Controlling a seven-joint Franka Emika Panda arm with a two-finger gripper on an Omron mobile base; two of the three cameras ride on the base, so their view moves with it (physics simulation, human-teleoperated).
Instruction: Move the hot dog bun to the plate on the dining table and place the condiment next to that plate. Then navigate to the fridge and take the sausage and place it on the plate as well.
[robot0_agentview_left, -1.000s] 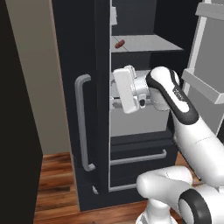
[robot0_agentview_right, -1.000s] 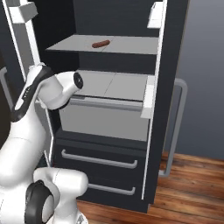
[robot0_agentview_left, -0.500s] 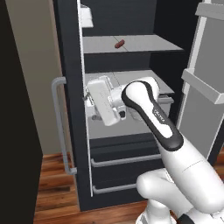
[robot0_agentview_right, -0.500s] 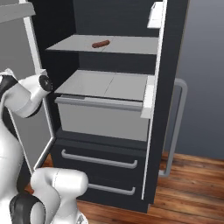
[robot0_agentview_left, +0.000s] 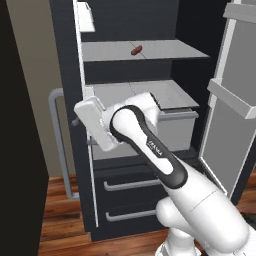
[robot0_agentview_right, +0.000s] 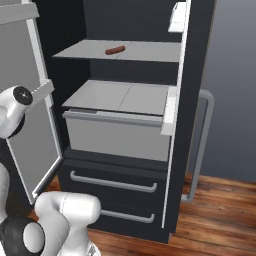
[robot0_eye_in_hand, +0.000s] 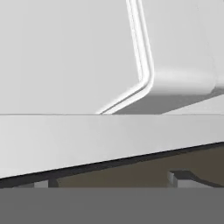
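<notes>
The sausage is a small reddish-brown link lying on the upper grey shelf of the open fridge, also seen from the other side as the sausage. My gripper is lower and to the left, against the inner edge of the fridge's left door, with its fingers spread open and nothing between them. The hand view looks from very close at the white inner face of that door. The hot dog bun, the plate and the condiment are out of view.
The other fridge door stands open on the right. A grey drawer sits below the shelf, with two dark drawers with bar handles under it. Wood floor lies in front.
My arm has swept to the left and the left fridge door has swung wider open with it. The sausage has not moved.
</notes>
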